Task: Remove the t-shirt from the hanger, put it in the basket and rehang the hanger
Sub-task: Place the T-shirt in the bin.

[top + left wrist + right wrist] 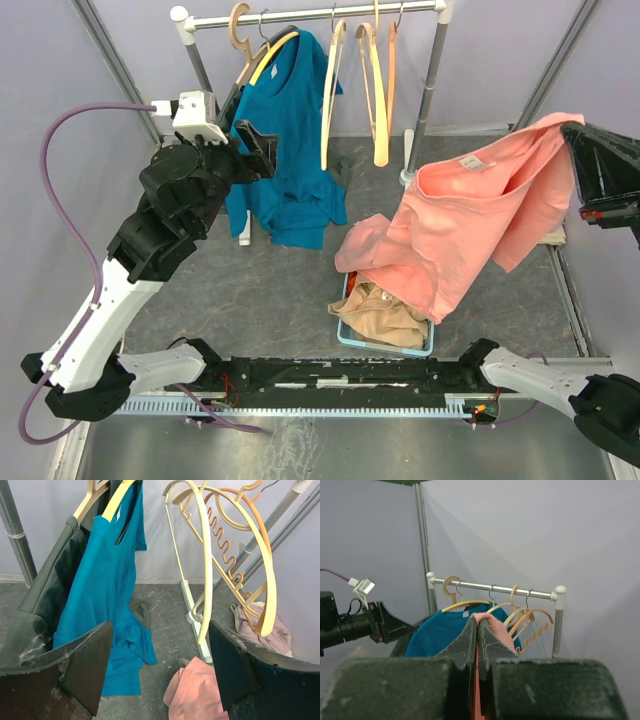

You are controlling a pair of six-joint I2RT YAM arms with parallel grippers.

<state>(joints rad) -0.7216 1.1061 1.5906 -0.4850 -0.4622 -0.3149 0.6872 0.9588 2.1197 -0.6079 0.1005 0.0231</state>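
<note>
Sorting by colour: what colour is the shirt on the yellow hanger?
Teal shirt; top view shows it best.

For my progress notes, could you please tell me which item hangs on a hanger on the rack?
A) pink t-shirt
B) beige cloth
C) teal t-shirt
C: the teal t-shirt hangs from a yellow hanger on the rack; the right gripper holds the pink t-shirt away from it.

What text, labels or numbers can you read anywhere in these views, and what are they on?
Nothing can be read in any view.
On the pink t-shirt, the neck tag: too small to read.
On the teal t-shirt, the white neck label: blurred, unreadable.
</note>
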